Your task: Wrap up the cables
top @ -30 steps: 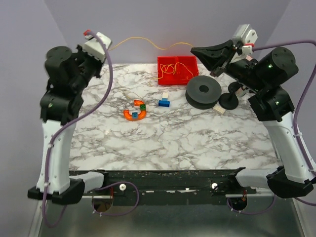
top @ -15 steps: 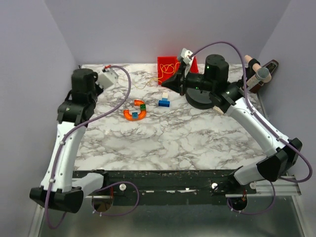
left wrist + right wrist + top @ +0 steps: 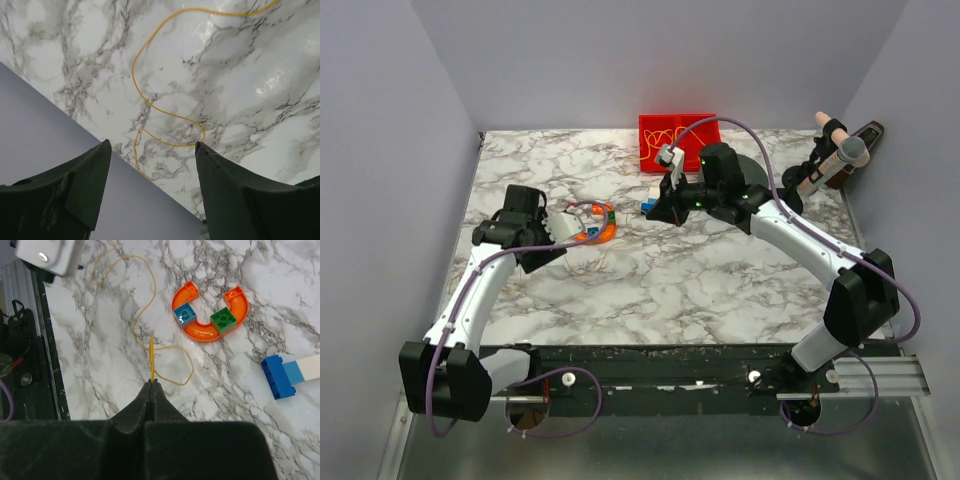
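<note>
While the right gripper (image 3: 151,384) pinches one strand of the cables (image 3: 151,357) between closed fingertips, the rest loops loosely over the marble table (image 3: 100,365) beside the orange horseshoe piece (image 3: 205,332) (green and blue blocks sit in it); the left gripper (image 3: 151,145) hangs spread wide above another yellow curl

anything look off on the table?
The yellow cable sprawls in loose loops on the table, unwrapped. The right gripper is shut on it near one end; the left gripper hangs open over it.
</note>
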### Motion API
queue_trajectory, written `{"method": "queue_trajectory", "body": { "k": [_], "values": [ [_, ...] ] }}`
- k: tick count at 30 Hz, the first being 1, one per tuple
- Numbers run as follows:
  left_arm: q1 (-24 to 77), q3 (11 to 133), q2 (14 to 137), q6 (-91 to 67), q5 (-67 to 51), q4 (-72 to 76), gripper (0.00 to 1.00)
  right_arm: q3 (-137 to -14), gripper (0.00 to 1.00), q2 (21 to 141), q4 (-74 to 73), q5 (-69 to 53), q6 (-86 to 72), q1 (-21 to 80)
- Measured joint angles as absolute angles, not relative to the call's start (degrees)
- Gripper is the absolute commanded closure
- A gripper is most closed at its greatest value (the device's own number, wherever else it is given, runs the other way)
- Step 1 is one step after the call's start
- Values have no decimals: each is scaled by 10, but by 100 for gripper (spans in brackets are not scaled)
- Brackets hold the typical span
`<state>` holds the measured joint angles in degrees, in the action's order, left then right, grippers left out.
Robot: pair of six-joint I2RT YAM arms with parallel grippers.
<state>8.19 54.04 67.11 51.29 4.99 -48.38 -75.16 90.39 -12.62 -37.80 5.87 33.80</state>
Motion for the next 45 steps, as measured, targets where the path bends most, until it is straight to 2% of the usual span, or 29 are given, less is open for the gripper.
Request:
{"method": "queue_trajectory", "body": {
  "k": [2, 4, 5, 6, 8, 11, 18, 20, 23, 30, 32, 34, 36, 38, 39, 40, 41, 43, 44, 45],
  "values": [
    [80, 568, 664, 518, 10, -498, 26, -752, 99, 915, -136, -380, 60, 338],
    [80, 608, 665, 505, -43, -505, 45, -756, 99, 927, -146, -385, 61, 338],
    [80, 628, 667, 493, -70, -504, 47, -757, 99, 933, -150, -387, 61, 338],
    [81, 646, 669, 466, -102, -498, 47, -757, 99, 937, -154, -389, 61, 338],
    [89, 674, 671, 397, -180, -444, 39, -757, 99, 942, -166, -393, 61, 338],
    [110, 684, 682, 321, -273, -362, 36, -758, 99, 944, -178, -400, 61, 338],
    [248, 686, 774, 282, -345, -296, 34, -766, 99, 944, -209, -427, 74, 338],
    [254, 685, 787, 281, -371, -295, 35, -766, 99, 944, -213, -436, 76, 338],
    [252, 679, 789, 278, -394, -284, 43, -766, 99, 944, -218, -449, 82, 338],
    [252, 662, 789, 271, -402, -260, 50, -766, 99, 943, -224, -463, 91, 338],
    [252, 662, 791, 268, -402, -258, 56, -766, 99, 941, -224, -464, 91, 338],
    [253, 662, 794, 266, -404, -258, 69, -766, 99, 940, -224, -465, 91, 338],
    [254, 662, 797, 262, -406, -256, 71, -766, 99, 938, -224, -467, 91, 338],
    [256, 662, 800, 257, -408, -252, 86, -766, 99, 936, -224, -467, 91, 338],
    [256, 662, 801, 255, -411, -253, 99, -766, 99, 934, -224, -467, 91, 338],
    [257, 662, 803, 255, -413, -254, 100, -766, 99, 933, -224, -468, 91, 338],
    [258, 662, 805, 252, -416, -255, 100, -766, 94, 930, -223, -468, 91, 338],
    [260, 662, 808, 244, -418, -254, 100, -766, 43, 926, -223, -466, 90, 338],
    [260, 662, 808, 237, -417, -251, 100, -766, 11, 924, -224, -460, 85, 337],
    [260, 662, 807, 230, -413, -247, 100, -768, 0, 923, -224, -449, 80, 335]
  ]
}}
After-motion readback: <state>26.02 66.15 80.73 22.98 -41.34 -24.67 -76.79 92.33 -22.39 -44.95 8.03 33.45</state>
